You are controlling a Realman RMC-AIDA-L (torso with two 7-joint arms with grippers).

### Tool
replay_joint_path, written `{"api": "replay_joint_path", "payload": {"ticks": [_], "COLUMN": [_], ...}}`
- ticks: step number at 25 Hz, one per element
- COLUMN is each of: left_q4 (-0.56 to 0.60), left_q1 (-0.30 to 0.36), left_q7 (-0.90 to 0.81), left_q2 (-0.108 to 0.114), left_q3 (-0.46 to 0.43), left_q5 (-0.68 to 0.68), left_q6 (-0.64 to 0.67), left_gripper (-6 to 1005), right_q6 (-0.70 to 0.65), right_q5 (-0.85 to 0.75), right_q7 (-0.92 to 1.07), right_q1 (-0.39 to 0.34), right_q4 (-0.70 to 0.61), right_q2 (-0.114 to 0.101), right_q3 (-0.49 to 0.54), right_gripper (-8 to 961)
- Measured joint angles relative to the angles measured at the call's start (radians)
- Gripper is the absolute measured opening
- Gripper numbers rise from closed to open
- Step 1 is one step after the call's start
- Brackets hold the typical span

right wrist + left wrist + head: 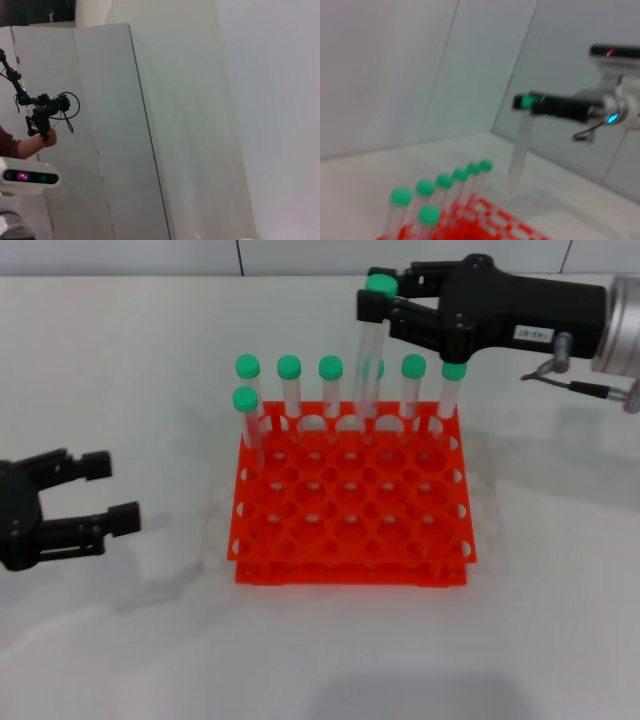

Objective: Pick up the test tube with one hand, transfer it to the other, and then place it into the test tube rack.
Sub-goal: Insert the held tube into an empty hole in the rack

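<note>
The test tube [366, 350], clear with a green cap, hangs upright above the back row of the orange-red test tube rack [350, 535]. Its tip is just over a hole near the row's middle. My right gripper [379, 300], the black one with a white label, comes in from the right and is shut on the tube just below its cap. The left wrist view shows the same tube [521, 150] hanging from the right gripper [526, 102] beyond the rack [492, 220]. My left gripper [108, 490] stands open and holds nothing, well above the table at the left, apart from the rack.
Several other green-capped tubes [289, 380] stand in the rack's back row, and one [246, 415] stands in the second row at the left. The rack's front rows hold none. The right wrist view shows mostly white wall panels.
</note>
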Motion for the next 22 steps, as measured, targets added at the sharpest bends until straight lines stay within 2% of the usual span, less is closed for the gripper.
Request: {"api": "replay_joint_path", "payload": {"ticks": [7,10,11,22], "left_q4": [-0.010,-0.011,-0.011,-0.012], "left_q1": [0.001,0.004,0.004,0.007], "left_q7": [0.007,0.012,0.013,0.045], "left_q2": [0.000,0.003,0.003,0.014], "left_q3": [-0.088,-0.103,-0.105,-0.127], "left_q5": [0.107,0.140,0.143,0.184], "left_q6": [0.000,-0.003,-0.004,0.000], "left_gripper": [894,894,894,893], "right_q6": [0.091,0.136,0.185,0.355], "right_q5": [0.054,0.097,0.149,0.308], "right_q7": [-0.038,-0.068,-0.109,-0.231], "right_q1": [0.007,0.009,0.007,0.005], "right_q4": [-0.001,0.001,0.001,0.004], "right_q2": [0.001,0.003,0.003,0.003], "right_q3": [-0.106,-0.158,-0.215,-0.406], "right_gripper": [266,266,266,266]}}
